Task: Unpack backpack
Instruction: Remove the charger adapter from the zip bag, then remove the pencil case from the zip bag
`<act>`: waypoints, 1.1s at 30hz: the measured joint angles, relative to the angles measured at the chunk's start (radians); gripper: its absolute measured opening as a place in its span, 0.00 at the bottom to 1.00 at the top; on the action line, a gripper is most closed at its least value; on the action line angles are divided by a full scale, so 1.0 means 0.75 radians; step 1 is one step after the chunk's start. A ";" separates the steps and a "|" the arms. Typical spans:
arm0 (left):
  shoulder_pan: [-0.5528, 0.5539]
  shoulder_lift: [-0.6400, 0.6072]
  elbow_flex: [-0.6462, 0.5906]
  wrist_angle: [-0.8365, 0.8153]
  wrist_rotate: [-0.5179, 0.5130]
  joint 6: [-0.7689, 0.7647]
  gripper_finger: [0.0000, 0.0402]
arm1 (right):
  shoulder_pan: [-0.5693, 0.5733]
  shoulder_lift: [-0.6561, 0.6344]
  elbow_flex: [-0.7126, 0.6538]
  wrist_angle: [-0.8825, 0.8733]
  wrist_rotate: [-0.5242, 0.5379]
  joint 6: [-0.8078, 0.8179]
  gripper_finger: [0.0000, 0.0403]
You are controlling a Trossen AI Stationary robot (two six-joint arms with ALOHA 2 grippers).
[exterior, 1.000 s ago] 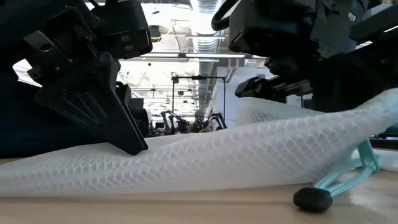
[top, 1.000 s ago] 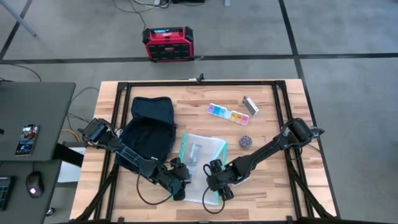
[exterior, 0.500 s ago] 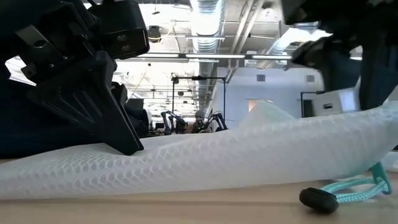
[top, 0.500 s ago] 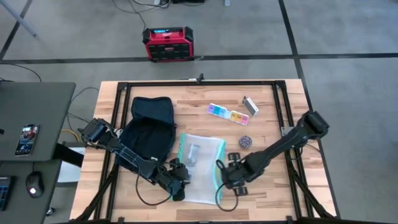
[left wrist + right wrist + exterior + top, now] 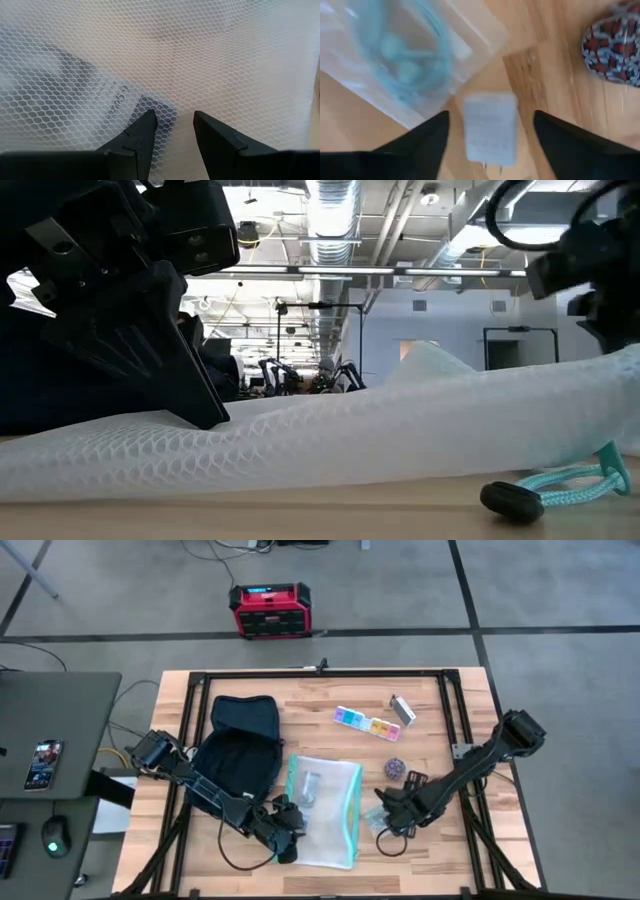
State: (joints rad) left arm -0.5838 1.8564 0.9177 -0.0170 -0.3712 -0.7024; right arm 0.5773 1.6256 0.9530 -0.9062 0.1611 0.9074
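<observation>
The dark backpack (image 5: 240, 745) lies open on the table's left half, resting on its back. To its right lies a white mesh pouch (image 5: 328, 802) with a teal edge, flat on the wood, with a grey thing inside it. My left gripper (image 5: 287, 833) is open at the pouch's near left side (image 5: 172, 122). My right gripper (image 5: 396, 810) is open, to the right of the pouch. Its fingers (image 5: 492, 145) stand on either side of a small white block (image 5: 489, 131) beside a clear bag with a teal cord (image 5: 405, 65). I cannot tell whether they touch the block. My left gripper meets the mesh pouch's upper layer (image 5: 172, 107) with its fingertips (image 5: 205, 412), slanting down from above at the pouch's near left part. The two fingers stand a little apart on the mesh. The pouch lies on the table under them.
A pastel pill organiser (image 5: 365, 723) and a small grey item (image 5: 402, 710) lie at the far right. A round patterned thing (image 5: 396, 769) sits near my right gripper. A teal cord with a black toggle (image 5: 515, 498) lies by the pouch. A red-black box (image 5: 268, 610) stands on the floor.
My right gripper has moved from the pouch's near right edge toward the table's right edge, ending clear of the pouch. The pouch's right end, raised before, has sunk lower. My left gripper has stayed on the pouch.
</observation>
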 joint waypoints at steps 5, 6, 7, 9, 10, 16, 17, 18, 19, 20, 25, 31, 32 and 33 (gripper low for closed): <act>0.019 -0.057 0.030 -0.042 0.040 0.066 0.31 | 0.018 -0.005 0.077 0.125 0.067 -0.055 0.84; 0.023 -0.075 0.040 -0.060 0.046 0.093 0.31 | 0.020 -0.004 0.081 0.184 0.097 -0.084 0.85; 0.027 -0.095 0.054 -0.082 0.045 0.118 0.31 | 0.020 -0.004 0.081 0.249 0.127 -0.116 0.85; 0.037 -0.144 0.093 -0.165 0.039 0.145 0.31 | 0.012 0.000 0.067 0.378 0.189 -0.168 0.84; 0.041 -0.168 0.118 -0.226 0.035 0.153 0.31 | 0.001 0.007 0.063 0.428 0.217 -0.184 0.83; 0.057 -0.285 0.199 -0.601 0.005 0.189 0.31 | -0.071 0.100 0.060 0.602 0.254 -0.255 0.78; 0.060 -0.299 0.196 -0.669 0.004 0.189 0.31 | -0.076 0.122 0.060 0.611 0.249 -0.264 0.78; 0.060 -0.308 0.182 -0.722 0.003 0.189 0.31 | -0.076 0.143 0.059 0.618 0.243 -0.265 0.78; 0.060 -0.311 0.161 -0.778 0.004 0.181 0.31 | -0.073 0.162 0.059 0.629 0.242 -0.265 0.78; 0.060 -0.310 0.136 -0.821 0.004 0.168 0.31 | -0.068 0.180 0.059 0.648 0.241 -0.265 0.77; 0.064 -0.313 -0.017 -0.615 0.009 0.172 0.31 | -0.064 0.219 0.059 0.822 0.240 -0.275 0.77; 0.119 -0.312 -0.222 -0.201 0.051 0.208 0.31 | -0.130 0.217 0.060 0.871 0.265 -0.296 0.77; 0.127 -0.312 -0.247 -0.166 0.058 0.208 0.31 | -0.140 0.217 0.060 0.887 0.269 -0.309 0.77; 0.135 -0.312 -0.267 -0.133 0.066 0.208 0.31 | -0.149 0.217 0.060 0.903 0.270 -0.322 0.77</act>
State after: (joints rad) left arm -0.4822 1.6222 0.7177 -0.1169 -0.3218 -0.5461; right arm 0.4653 1.7885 0.9981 -0.2288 0.3638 0.6656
